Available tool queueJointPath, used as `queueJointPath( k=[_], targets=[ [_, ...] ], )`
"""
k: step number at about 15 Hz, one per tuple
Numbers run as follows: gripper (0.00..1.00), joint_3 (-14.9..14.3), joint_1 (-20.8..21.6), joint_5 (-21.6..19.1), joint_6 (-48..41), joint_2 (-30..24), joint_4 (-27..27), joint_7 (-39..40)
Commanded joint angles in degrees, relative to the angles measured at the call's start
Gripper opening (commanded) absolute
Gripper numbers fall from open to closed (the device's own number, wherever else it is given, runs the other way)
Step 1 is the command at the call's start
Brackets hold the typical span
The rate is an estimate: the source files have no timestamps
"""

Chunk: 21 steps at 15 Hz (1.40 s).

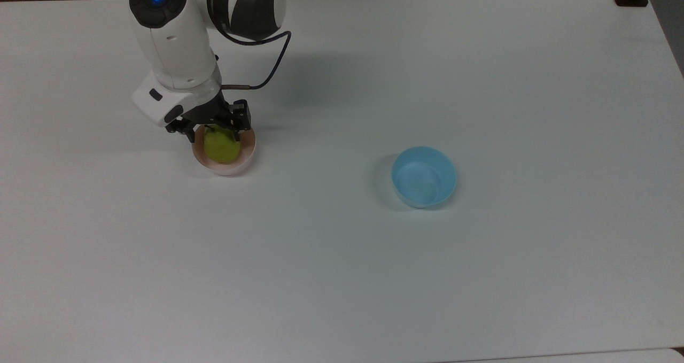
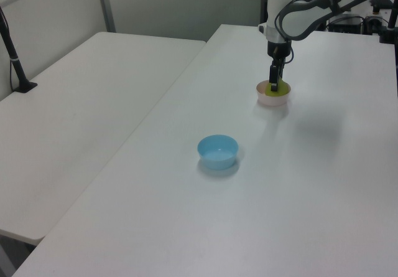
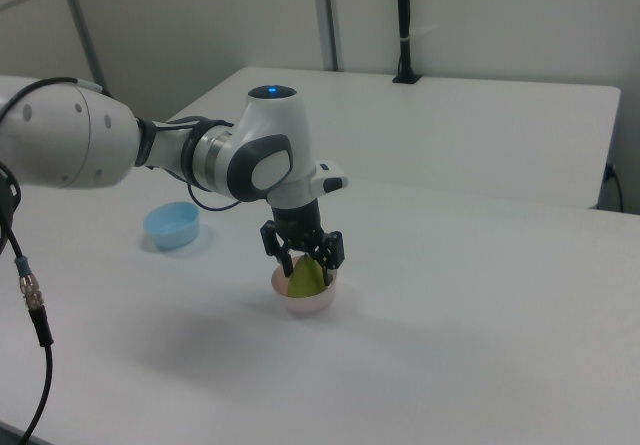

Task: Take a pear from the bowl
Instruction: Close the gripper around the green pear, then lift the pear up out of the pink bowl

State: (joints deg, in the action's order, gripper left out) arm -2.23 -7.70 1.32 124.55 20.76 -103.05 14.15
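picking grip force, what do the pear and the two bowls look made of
Small yellow-green pear: smooth matte skin with a dark stem, real or plastic, cannot tell. Small round pale pink bowl and light blue round bowl: likely plastic, with plain, thin, evenly coloured walls and a soft sheen.

Yellow-green pear [image 1: 220, 147] upright in pale pink bowl [image 1: 241, 160], on white table

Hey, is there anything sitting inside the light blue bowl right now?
No, the light blue bowl shows only its bare inner wall in the top view.
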Motion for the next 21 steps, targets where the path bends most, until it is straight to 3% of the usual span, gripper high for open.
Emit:
queueJointPath(
  k=[1,8,21],
  targets=[
    [0.01,-0.32,1.11,0.88,1.40,-0.72,-1.02,-2.46],
    [0.00,-0.32,1.02,0.88,-1.49,-3.44,0.56,-2.02],
    [0.00,0.04,0.93,-2.02,-23.37,-6.08,18.84,-1.41]
  ],
)
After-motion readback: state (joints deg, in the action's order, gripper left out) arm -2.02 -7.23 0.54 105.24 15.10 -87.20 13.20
